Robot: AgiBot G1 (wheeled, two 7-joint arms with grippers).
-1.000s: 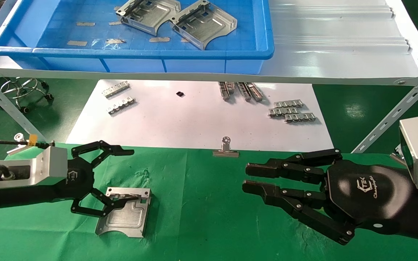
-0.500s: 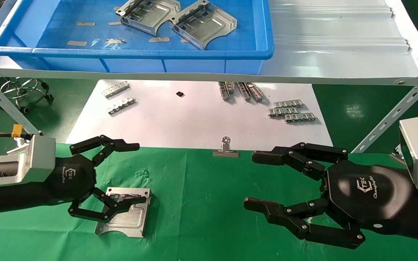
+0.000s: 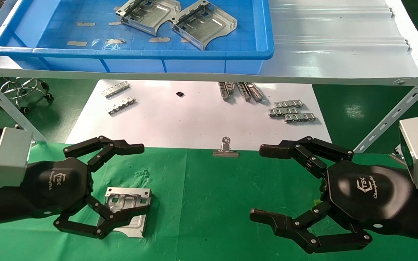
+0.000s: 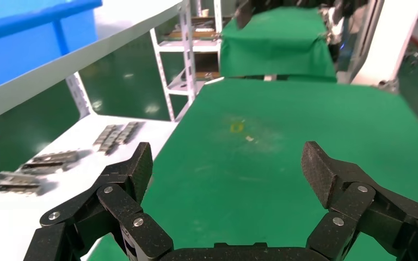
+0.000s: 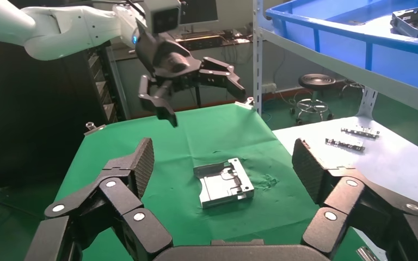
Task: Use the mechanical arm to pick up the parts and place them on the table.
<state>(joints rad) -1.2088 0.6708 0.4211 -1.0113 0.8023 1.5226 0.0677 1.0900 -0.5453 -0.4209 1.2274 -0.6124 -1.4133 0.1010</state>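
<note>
Over the last second the left gripper [image 3: 118, 188] had lifted off the part [image 3: 126, 211] lying flat on the table [image 3: 201, 203], fingers spread; right of the part, the right gripper [image 3: 267, 185] had opened; placement looked finished.

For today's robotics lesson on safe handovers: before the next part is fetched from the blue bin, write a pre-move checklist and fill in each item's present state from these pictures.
1. Silver stamped sheet-metal part lies flat on the green cloth table: ok.
2. Left gripper open, nothing held: ok.
3. Left gripper lifted above the part, as the right wrist view shows: ok.
4. Right gripper open and empty: ok.
5. Two more silver parts in the blue plastic bin: ok.
6. Reach to the bin past the white shelf edge: cannot tell.
</note>
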